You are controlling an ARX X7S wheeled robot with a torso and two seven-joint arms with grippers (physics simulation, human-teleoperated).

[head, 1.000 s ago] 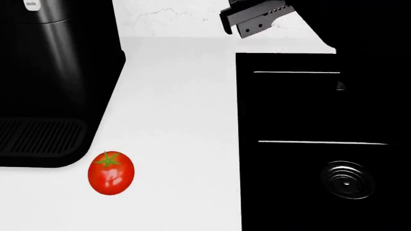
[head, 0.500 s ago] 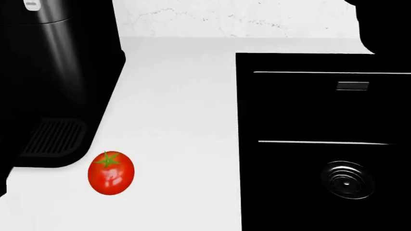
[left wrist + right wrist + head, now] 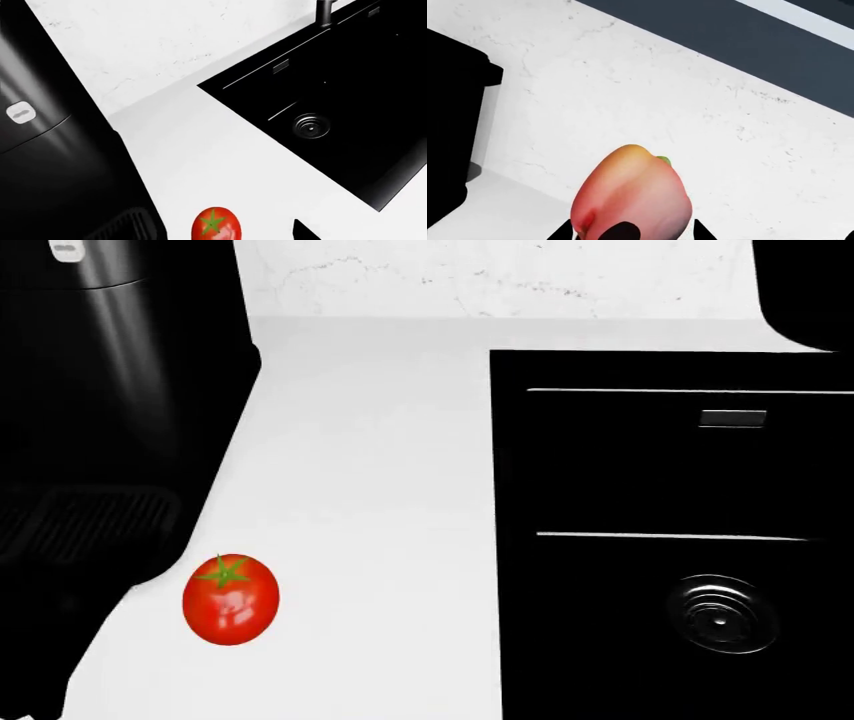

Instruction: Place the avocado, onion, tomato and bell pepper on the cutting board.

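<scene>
The glossy red tomato [image 3: 230, 598] with its green cap lies on the white counter [image 3: 374, 490], beside the black machine. In the left wrist view the tomato [image 3: 216, 225] sits just ahead of my open left gripper [image 3: 223, 238]. One dark fingertip [image 3: 302, 232] shows beside the tomato, apart from it. My right gripper [image 3: 630, 235] is shut on the pinkish-red bell pepper [image 3: 630, 192], held up in front of the marble wall. The avocado, the onion and the cutting board are out of view.
A black sink [image 3: 667, 460] with a round drain [image 3: 722, 613] fills the counter's right side, and its tap [image 3: 325, 12] stands at the back. A tall black machine [image 3: 107, 390] with a grille tray occupies the left.
The right gripper has left the head view towards the upper right. A dark arm shape has spread over the lower left, covering the machine's tray. The tomato has not moved.
</scene>
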